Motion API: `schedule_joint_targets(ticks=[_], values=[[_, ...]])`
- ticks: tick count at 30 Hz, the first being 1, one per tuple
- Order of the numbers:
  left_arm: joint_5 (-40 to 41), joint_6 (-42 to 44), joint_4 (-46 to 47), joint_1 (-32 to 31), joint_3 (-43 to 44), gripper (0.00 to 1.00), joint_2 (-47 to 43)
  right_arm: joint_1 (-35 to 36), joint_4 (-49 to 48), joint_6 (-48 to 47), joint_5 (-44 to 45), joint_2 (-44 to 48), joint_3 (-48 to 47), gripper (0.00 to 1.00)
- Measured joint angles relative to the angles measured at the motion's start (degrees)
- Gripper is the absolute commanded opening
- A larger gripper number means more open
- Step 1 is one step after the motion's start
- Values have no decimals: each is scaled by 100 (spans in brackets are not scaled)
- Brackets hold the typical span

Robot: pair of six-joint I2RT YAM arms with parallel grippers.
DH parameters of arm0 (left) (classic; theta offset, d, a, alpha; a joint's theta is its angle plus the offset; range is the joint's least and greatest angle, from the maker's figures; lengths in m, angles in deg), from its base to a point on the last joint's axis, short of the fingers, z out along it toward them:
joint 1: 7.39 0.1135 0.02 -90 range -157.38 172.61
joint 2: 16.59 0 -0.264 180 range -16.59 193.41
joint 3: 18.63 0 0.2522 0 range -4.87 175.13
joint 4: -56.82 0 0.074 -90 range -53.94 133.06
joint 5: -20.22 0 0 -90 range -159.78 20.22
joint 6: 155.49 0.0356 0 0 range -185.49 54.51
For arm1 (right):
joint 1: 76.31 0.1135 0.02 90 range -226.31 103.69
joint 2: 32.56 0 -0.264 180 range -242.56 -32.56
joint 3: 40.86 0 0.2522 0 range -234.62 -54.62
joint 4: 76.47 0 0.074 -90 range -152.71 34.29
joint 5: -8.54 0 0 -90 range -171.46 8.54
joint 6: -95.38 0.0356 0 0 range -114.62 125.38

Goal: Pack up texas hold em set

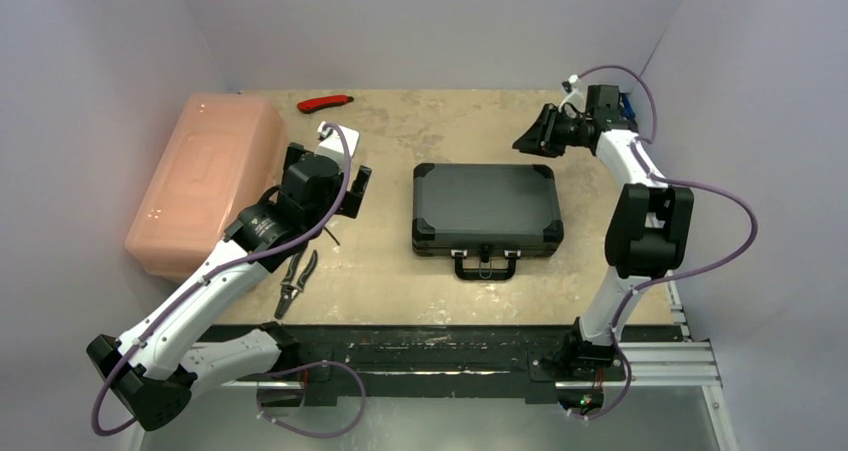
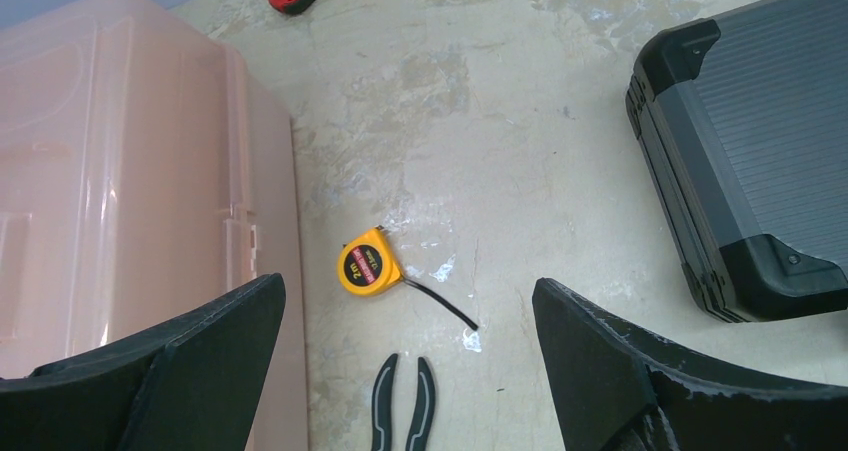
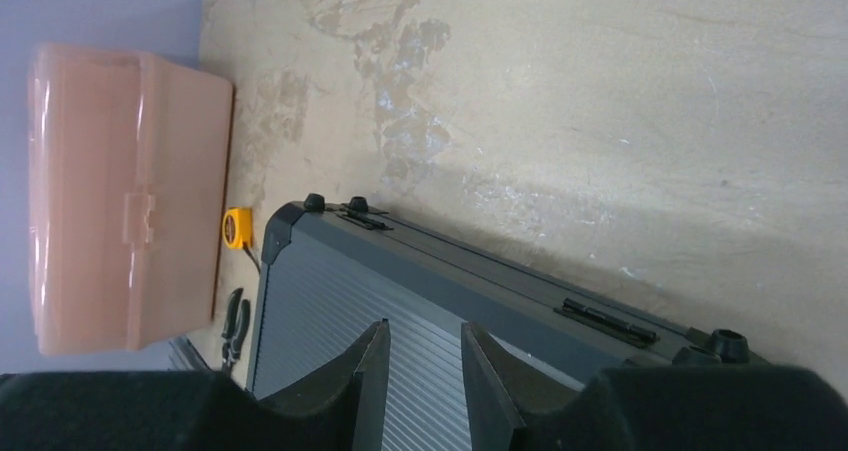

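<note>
The black briefcase (image 1: 487, 206) lies closed at the middle of the table, its handle (image 1: 486, 267) and latches facing the near edge. It also shows in the left wrist view (image 2: 760, 141) and the right wrist view (image 3: 330, 301). No chips, discs or dice are in view. My left gripper (image 1: 326, 174) is wide open and empty, hovering left of the case over the table (image 2: 408, 286). My right gripper (image 1: 530, 136) hovers behind the case's back right corner, its jaws a little apart with nothing between them (image 3: 424, 328).
A large translucent pink box (image 1: 205, 176) stands at the left. A red utility knife (image 1: 325, 102) lies at the back. A yellow tape measure (image 2: 370, 263) and black-handled pliers (image 2: 405, 406) lie between the pink box and the case, below my left gripper.
</note>
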Motion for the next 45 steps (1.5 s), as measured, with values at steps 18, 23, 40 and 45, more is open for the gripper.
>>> schedule_joint_targets(ticks=[18,23,40,45], values=[[-197,-63,-2,0,0,95,175,181,413,931,4214,2520,1462,73],[-205,-63,-4,0,0,95,251,264,376,1067,4588,3084,2253,72],[-205,-111,-22,0,0,93,455,1161,-282,1322,3530,4295,4133,68],[-205,-116,-22,0,0,93,466,1410,-302,1504,3224,4697,4459,66]])
